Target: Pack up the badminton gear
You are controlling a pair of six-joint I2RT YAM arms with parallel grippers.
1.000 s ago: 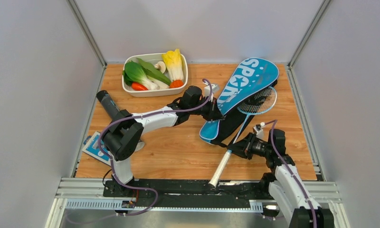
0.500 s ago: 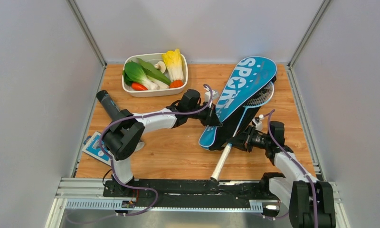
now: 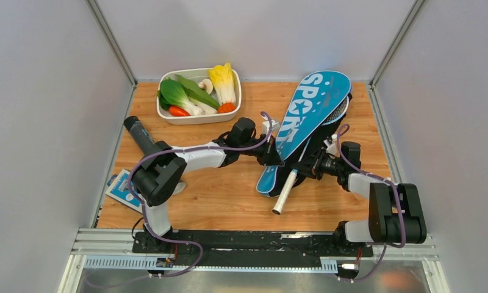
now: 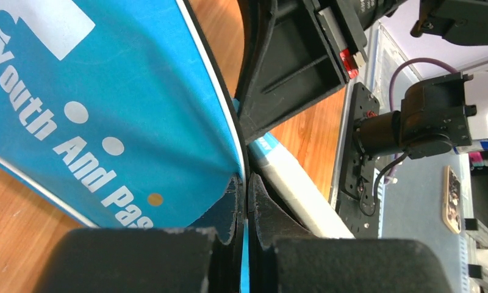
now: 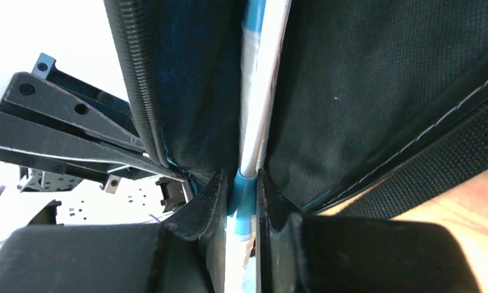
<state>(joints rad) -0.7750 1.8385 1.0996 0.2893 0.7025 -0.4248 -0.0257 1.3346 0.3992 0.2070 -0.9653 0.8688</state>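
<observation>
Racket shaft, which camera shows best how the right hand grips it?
Right wrist view: the racket shaft is pinched in the right hand, running into the cover. The top view shows mainly its white handle sticking out; the left wrist view, only a piece of it.

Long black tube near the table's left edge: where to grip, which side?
Grip the long black tube near its exposed far end, down from above, jaws across its width. It appears to lie flat and diagonal on the wooden table, its middle hidden under the left arm, leaving mainly the far stretch free.
</observation>
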